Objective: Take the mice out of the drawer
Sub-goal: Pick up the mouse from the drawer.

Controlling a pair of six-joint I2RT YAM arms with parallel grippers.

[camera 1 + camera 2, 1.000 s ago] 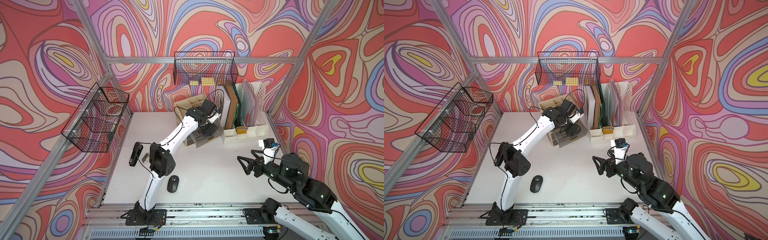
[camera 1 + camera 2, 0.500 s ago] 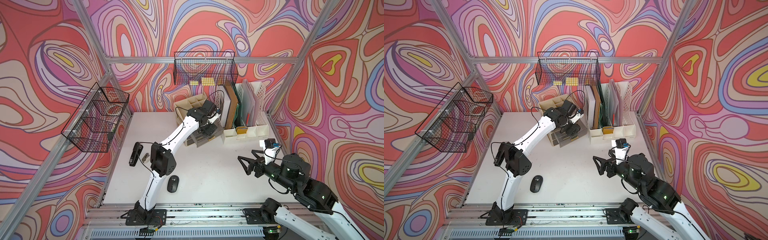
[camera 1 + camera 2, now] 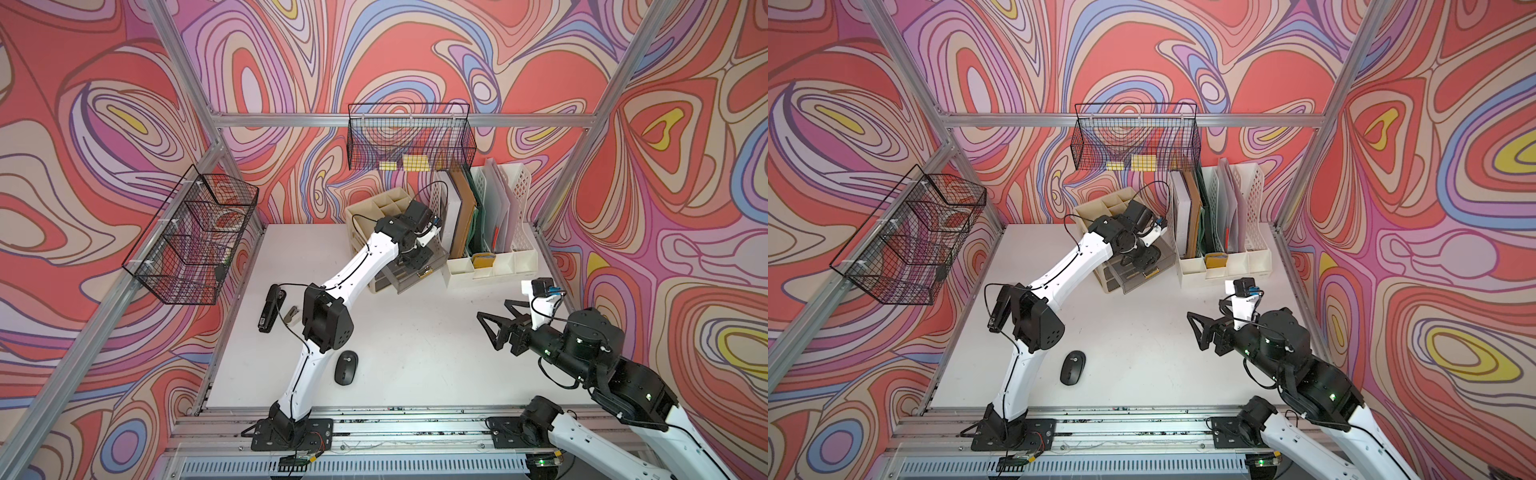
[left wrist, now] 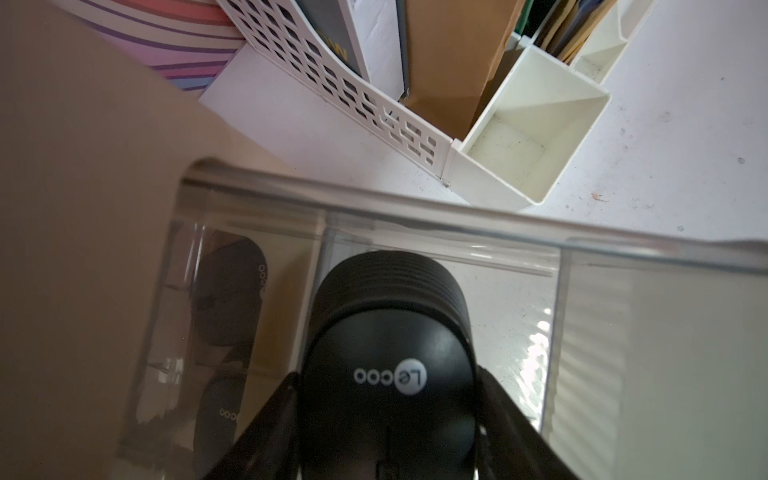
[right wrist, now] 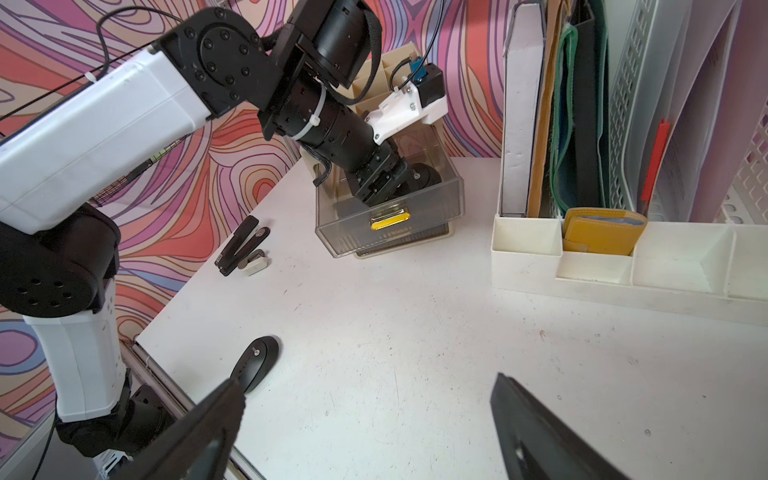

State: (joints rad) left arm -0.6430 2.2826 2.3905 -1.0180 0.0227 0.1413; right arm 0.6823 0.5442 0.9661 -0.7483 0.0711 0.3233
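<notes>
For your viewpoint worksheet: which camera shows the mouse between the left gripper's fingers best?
Left wrist: the mouse is close up, logo readable. Right wrist shows just part beside the left gripper; both top views hide it.

My two top cameras looked down from high on the whole table (image 3: 415, 332). My left wrist camera sat close over the drawer (image 4: 415, 216); my right one saw it from farther.
</notes>
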